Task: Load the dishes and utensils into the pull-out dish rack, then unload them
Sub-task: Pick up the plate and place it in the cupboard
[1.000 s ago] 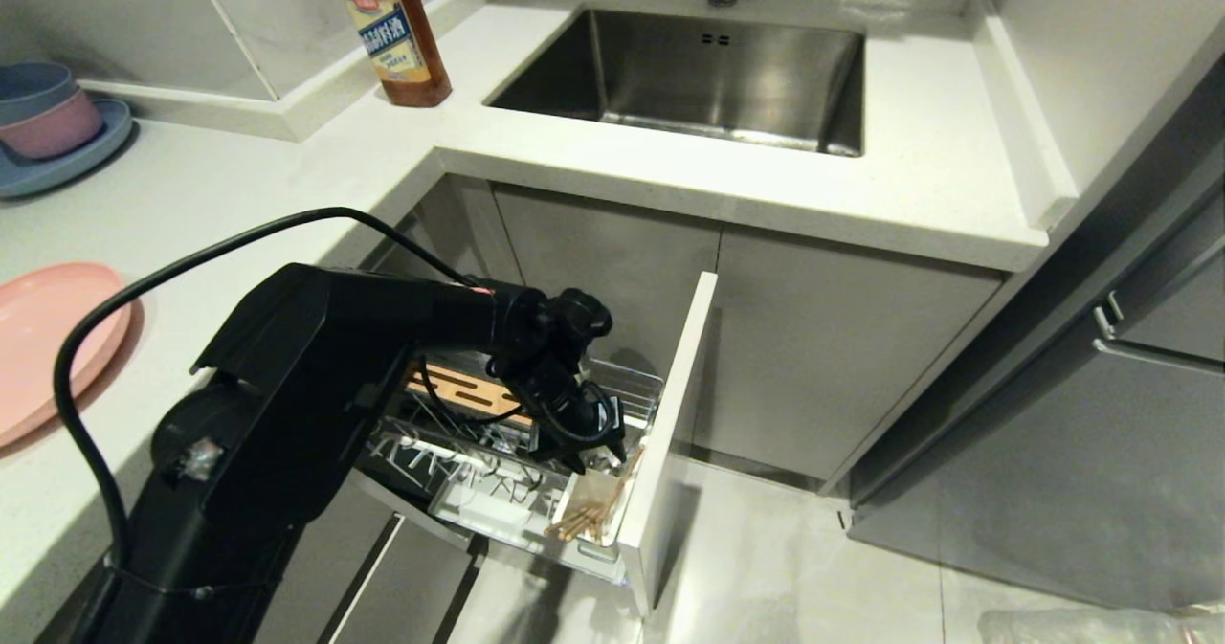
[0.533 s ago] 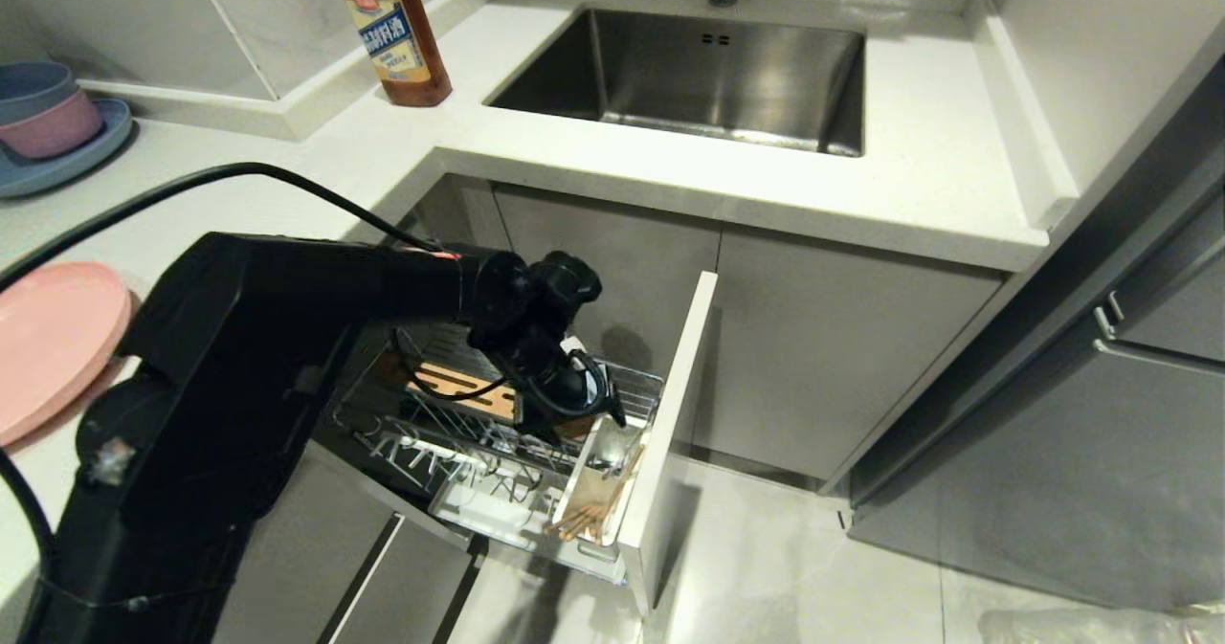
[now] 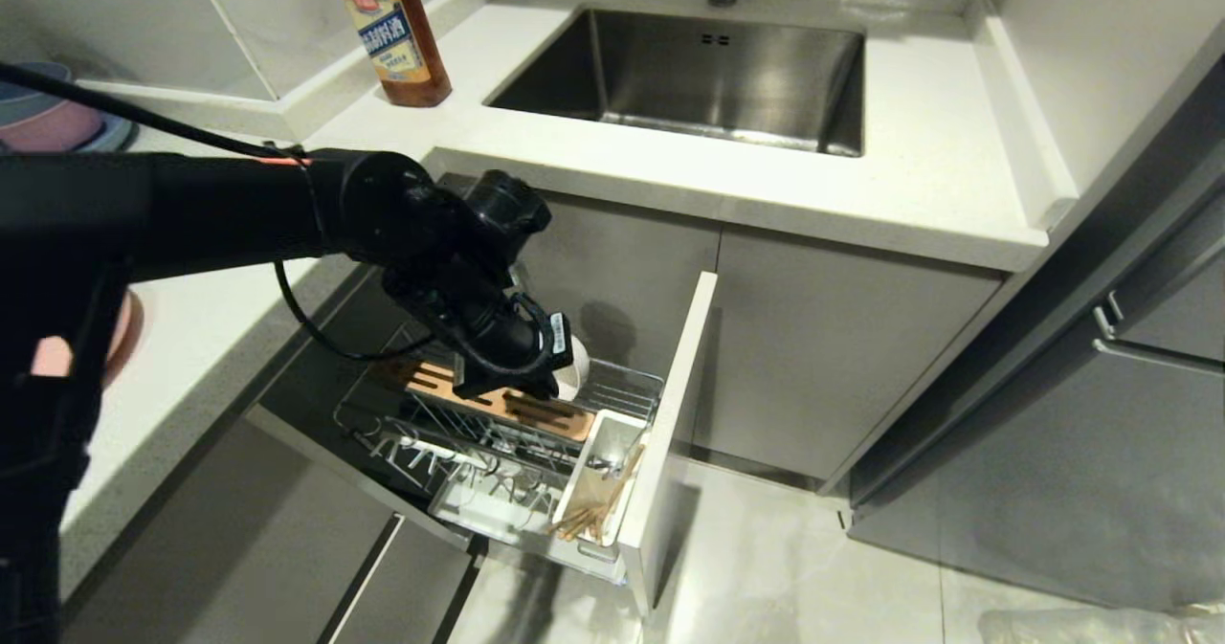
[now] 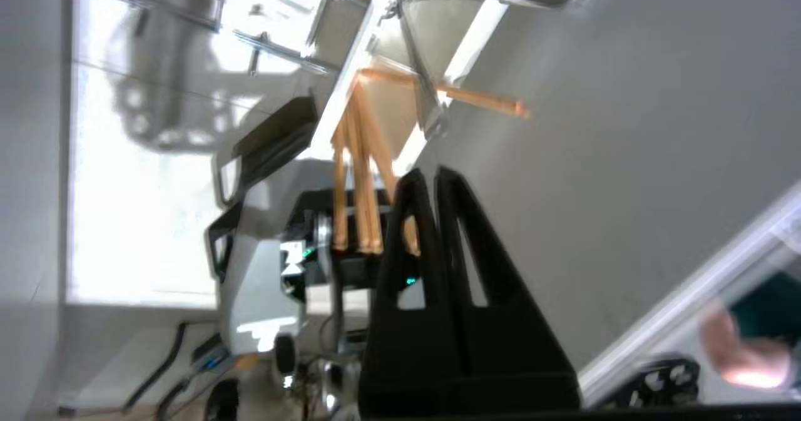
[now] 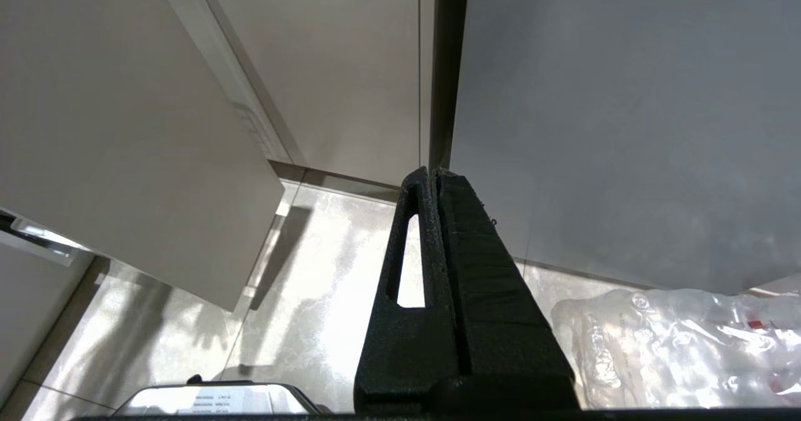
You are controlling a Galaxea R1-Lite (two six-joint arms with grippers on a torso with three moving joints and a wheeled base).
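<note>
Because the chopsticks and spoon already stand in the white utensil cup, lower centre, we keep our left gripper clenched and empty.

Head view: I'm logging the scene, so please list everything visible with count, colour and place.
rack: one, chrome, pulled out below the counter
wood block: one, tan, in rack
cup: one, white, rack's front
chopsticks: light wood, in cup
spoon: one, metal, in cup
bowl: one, white, in rack
sink: one, steel
bottle: one, brown, counter
left end effector: shut, empty, above rack
right end effector: shut, parked near floor
</note>
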